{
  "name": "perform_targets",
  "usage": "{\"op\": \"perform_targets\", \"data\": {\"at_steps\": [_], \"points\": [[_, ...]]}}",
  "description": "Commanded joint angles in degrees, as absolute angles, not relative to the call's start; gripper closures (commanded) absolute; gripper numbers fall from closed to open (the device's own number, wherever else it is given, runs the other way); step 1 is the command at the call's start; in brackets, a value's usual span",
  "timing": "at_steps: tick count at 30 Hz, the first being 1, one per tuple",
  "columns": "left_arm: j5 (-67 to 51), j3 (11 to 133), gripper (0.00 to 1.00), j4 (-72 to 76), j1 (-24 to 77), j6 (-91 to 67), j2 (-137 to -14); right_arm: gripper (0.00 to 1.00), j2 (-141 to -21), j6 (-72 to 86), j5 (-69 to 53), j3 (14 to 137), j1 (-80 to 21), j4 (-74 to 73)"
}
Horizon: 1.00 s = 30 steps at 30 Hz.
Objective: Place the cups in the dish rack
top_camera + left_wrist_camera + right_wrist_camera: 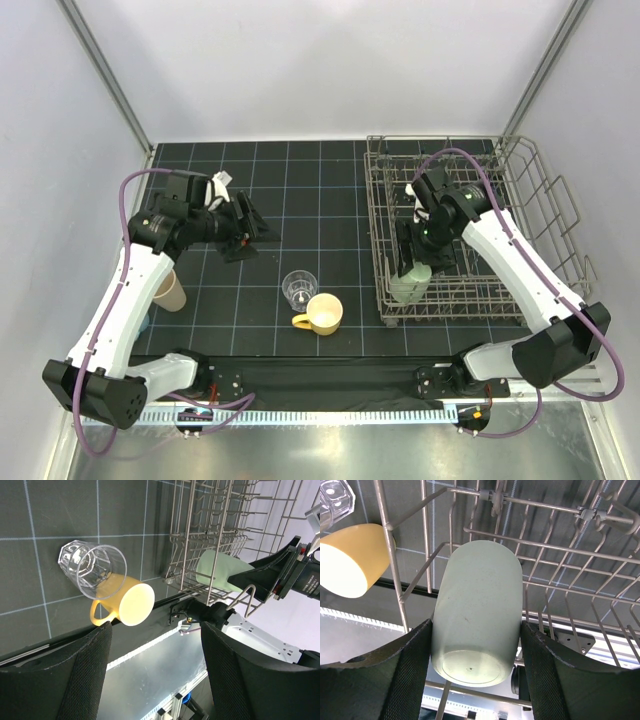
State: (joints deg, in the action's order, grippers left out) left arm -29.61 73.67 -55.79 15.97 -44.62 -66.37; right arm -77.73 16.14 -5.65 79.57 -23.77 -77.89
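My right jaws are pinching the pale green cup (476,610): both black pads (405,680) press against its sides, and its closed base is turned toward my wrist camera with the mouth pointing away. From above, that cup sits inside the dish rack (560,210), down in the near-left corner among the upright tines, with my right arm reaching in over the rack's near-right corner. I cannot tell whether the cup is resting on the wires or hanging free of them. My left jaws are spread wide with nothing between the pads (75,680), held over the far-left part of the dark gridded counter (320,190), well apart from the rack. The other cups stand on the counter outside the rack. The clear glass (299,288) is upright near the middle, and the yellow mug (324,313) is just beside it on the near side, its handle pointing left. The tan tumbler (170,290) stands close against my left arm (120,300). A bit of a light blue cup (148,322) shows at the arm's edge, mostly hidden.
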Motion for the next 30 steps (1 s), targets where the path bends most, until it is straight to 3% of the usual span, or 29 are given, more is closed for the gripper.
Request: {"op": "perform_targets", "data": {"at_steps": [1,30], "points": [[-30.23,73.56,0.3,-56.69,15.56,-43.24,-65.83,0.96,-77.61,15.91,-4.92,78.93,-23.64,-86.05],[-30.85,74.71,0.3,-57.66,14.94,-41.57,-67.85,0.96,-79.8,17.31,-1.41,76.9,-23.64,-85.87]]}}
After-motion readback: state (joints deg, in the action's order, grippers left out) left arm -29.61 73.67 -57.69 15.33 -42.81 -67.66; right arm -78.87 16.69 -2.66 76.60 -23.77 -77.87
